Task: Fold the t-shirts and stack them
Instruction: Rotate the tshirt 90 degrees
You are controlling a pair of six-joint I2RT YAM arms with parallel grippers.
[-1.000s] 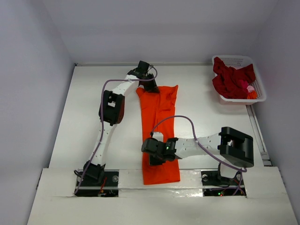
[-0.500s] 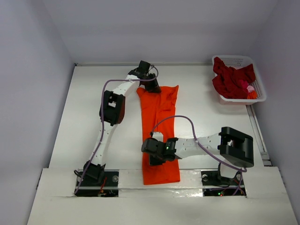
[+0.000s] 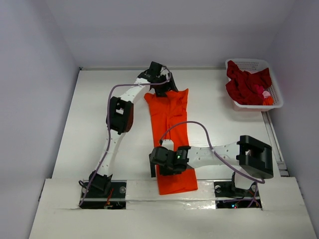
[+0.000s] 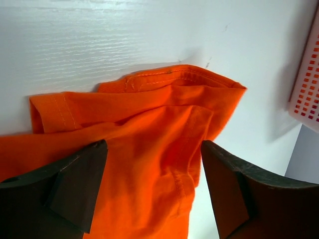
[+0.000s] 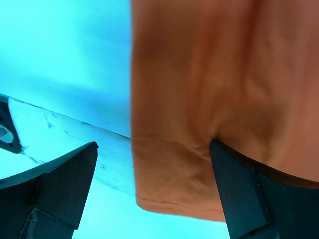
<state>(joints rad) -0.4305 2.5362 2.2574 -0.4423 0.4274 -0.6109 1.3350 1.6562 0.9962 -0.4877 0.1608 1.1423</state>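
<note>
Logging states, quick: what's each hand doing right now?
Left hand: open, over the orange t-shirt's far end.
Right hand: open, over its near hem.

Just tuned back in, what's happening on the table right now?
Both arms are on the orange t-shirt, folded into a long narrow strip on the table. The left gripper is over its far end, fabric inside its open jaws; the right gripper is near the near end, open, straddling one long edge. Both have just let go of the cloth. The dark red t-shirts sit bunched in the white basket, far right, unfolded.
</note>
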